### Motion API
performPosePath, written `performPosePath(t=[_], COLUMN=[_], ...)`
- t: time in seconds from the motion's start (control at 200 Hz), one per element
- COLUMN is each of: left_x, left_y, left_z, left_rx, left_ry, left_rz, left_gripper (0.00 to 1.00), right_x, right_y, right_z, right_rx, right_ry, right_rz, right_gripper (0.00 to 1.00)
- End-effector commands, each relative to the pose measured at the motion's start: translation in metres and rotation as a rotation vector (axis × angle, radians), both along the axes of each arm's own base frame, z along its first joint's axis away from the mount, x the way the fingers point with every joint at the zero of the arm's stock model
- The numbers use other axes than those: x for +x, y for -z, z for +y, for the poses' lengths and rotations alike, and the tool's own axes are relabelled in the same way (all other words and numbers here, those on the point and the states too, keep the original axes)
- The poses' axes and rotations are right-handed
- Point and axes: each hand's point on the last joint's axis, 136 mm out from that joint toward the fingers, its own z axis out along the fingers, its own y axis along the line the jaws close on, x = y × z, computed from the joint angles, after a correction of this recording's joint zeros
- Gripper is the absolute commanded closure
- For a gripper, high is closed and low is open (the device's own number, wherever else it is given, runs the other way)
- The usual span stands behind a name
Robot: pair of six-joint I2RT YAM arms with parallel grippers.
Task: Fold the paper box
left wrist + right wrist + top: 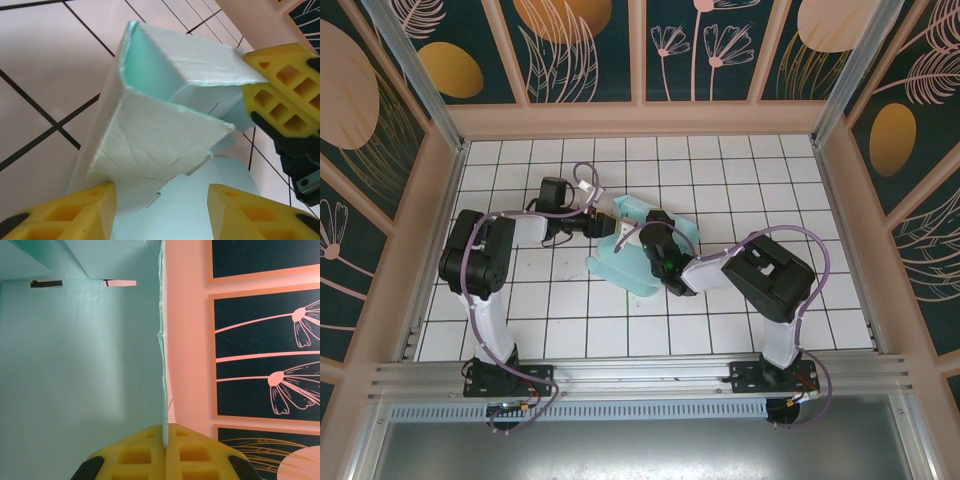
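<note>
The paper box point(628, 268) is pale aqua card, partly folded, in the middle of the tiled table. In the left wrist view the paper box point(160, 125) has one panel raised and a flat flap with notched tabs under it. My left gripper point(161, 195) is open, its yellow fingers point(75, 215) either side of that flap, the left one touching the raised panel's corner. From the top view, the left gripper point(607, 226) meets the box's left side. My right gripper point(164, 440) is shut on the thin edge of an upright panel point(80, 350). Its fingers point(285, 90) pinch the panel's near end.
White tiles with dark grout point(770, 180) surround the box on all sides. Peach-framed walls with dark floral panels point(640, 50) enclose the table. Both arm bases stand on a metal rail at the near edge point(640, 375).
</note>
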Motion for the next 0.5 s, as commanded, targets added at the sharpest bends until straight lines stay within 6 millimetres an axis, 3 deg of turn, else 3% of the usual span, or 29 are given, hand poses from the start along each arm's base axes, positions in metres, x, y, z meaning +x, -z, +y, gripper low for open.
performPosePath(t=[0.0,0.495], left_x=[-0.007,0.025], left_y=[-0.01,-0.021], left_z=[0.0,0.036], left_rx=[0.013,0.046], left_ry=[0.021,-0.131], left_rz=[-0.046,-0.113], left_gripper=[0.48,0.43], right_x=[0.004,0.004], right_y=[-0.003,-0.002], right_z=[0.001,-0.003], right_rx=[0.038,0.056], right_ry=[0.022,0.015], right_rz=[0.0,0.007], right_gripper=[1.0,1.0])
